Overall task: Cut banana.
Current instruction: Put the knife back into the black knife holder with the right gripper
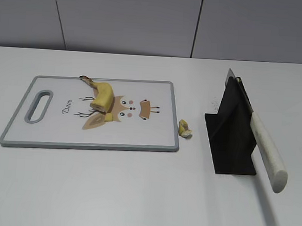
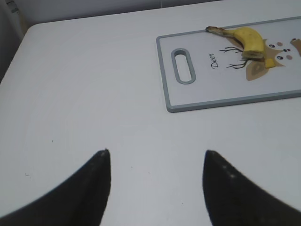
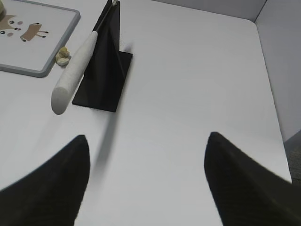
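Note:
The banana [image 1: 102,93], short, curved and yellow with a dark stem, lies on the white cutting board [image 1: 154,139] with its cut end toward me; it also shows in the left wrist view [image 2: 249,40]. A tiny yellow slice [image 1: 108,117] lies beside its cut end. A knife with a white handle [image 1: 269,151] rests in a black stand [image 1: 229,130], also in the right wrist view [image 3: 73,75]. My left gripper [image 2: 155,153] is open and empty over bare table, just in front of the board's left end. My right gripper [image 3: 148,136] is open and empty, near the stand.
A small loose cut-off chunk [image 1: 184,129] lies on the table between the board and the stand, also in the right wrist view [image 3: 62,55]. The board has a grey rim and a handle slot [image 1: 40,105]. The table's right edge [image 3: 270,94] is near.

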### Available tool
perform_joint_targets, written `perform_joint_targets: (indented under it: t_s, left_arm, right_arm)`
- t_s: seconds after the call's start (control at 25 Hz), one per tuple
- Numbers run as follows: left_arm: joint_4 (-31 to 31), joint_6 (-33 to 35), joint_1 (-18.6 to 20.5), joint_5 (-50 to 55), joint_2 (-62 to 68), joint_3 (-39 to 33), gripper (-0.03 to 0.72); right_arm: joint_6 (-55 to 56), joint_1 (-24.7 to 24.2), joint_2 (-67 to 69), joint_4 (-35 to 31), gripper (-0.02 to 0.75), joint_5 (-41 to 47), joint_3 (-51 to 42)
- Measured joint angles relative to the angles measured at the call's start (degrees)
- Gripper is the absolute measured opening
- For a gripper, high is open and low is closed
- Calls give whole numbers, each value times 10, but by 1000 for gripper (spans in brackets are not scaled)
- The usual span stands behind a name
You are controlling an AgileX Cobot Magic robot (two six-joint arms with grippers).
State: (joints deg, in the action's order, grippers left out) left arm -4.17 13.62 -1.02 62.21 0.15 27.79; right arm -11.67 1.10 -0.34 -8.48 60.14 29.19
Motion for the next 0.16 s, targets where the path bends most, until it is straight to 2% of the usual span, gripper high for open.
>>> perform_joint_targets:
  t_s: [0.16]
  left_arm:
    - [0,0,0,0,0,0,591]
  right_arm:
    - [0,0,0,0,585,0,0]
